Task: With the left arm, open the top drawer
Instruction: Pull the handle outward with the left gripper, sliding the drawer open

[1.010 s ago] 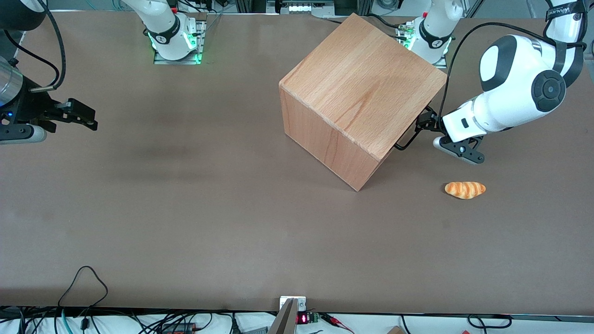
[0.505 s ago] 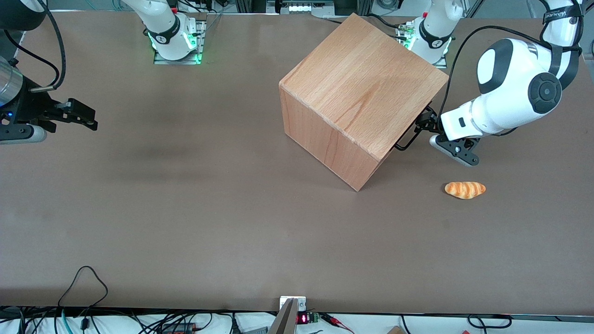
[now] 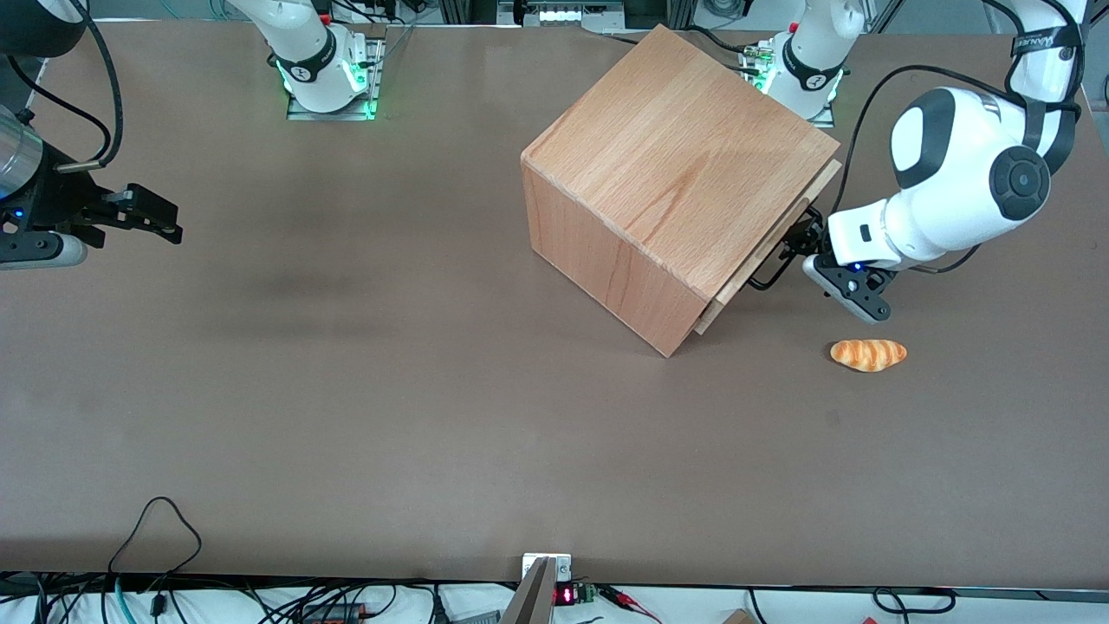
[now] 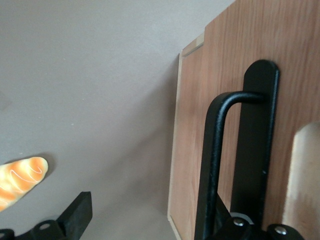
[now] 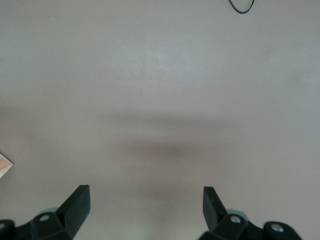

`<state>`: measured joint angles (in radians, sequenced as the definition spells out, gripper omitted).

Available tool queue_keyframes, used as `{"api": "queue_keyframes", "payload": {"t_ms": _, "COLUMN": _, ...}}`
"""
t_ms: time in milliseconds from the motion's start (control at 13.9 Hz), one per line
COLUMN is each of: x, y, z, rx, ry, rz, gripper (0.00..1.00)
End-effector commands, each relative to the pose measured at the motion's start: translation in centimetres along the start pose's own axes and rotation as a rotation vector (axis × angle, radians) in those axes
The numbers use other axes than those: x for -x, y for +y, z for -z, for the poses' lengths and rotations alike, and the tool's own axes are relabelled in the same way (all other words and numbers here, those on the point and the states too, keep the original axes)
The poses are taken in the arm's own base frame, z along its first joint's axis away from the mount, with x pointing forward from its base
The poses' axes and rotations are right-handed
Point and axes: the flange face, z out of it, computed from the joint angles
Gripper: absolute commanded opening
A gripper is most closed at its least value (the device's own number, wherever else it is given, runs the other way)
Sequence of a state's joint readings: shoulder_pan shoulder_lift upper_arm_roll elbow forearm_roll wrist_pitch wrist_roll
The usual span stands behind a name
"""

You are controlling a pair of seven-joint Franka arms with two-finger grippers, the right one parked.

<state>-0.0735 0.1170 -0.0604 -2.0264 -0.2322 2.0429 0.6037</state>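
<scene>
**Slowly, the top drawer comes out of its casing**

From the front we see the top drawer [image 3: 771,244] now standing a little proud of the wooden casing [image 3: 676,165], a thin strip of its panel showing along the casing's edge where half a second ago it sat flush. The left arm [image 3: 962,186] has drawn back slightly toward its own end of the table, its gripper [image 3: 801,251] at the black wire handle [image 3: 767,276]. We judge the pull is under way, with most of the travel still to come. A bread roll [image 3: 868,354] lies on the table [image 3: 346,390], nearer the camera than the gripper. Lettering on a band high on the arm is too small for us to read.

From the left wrist we see the handle [image 4: 220,150] running against the drawer front [image 4: 192,125]; one finger [image 4: 75,217] stands clear beside it, so the jaws seem hooked around the wire, though contact is hidden.

The right wrist view shows mostly bare table, with a corner of the casing at the left edge and a cable at the top.
</scene>
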Motion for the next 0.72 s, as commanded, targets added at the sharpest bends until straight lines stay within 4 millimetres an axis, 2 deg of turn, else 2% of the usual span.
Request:
{"api": "queue_keyframes", "payload": {"t_ms": 0, "x": 0.4, "y": -1.3, "z": 0.1, "rx": -0.011, "ry": 0.028, "rz": -0.020, "gripper": 1.00}}
{"api": "queue_keyframes", "payload": {"t_ms": 289, "x": 2.0, "y": -5.9, "z": 1.3, "rx": -0.060, "ry": 0.084, "rz": 0.033, "gripper": 1.00}}
{"api": "queue_keyframes", "payload": {"t_ms": 505, "x": 3.9, "y": -11.0, "z": 1.7, "rx": -0.140, "ry": 0.145, "rz": 0.021, "gripper": 1.00}}
{"api": "queue_keyframes", "payload": {"t_ms": 649, "x": 4.7, "y": -13.2, "z": 1.9, "rx": -0.173, "ry": 0.164, "rz": 0.044, "gripper": 1.00}}
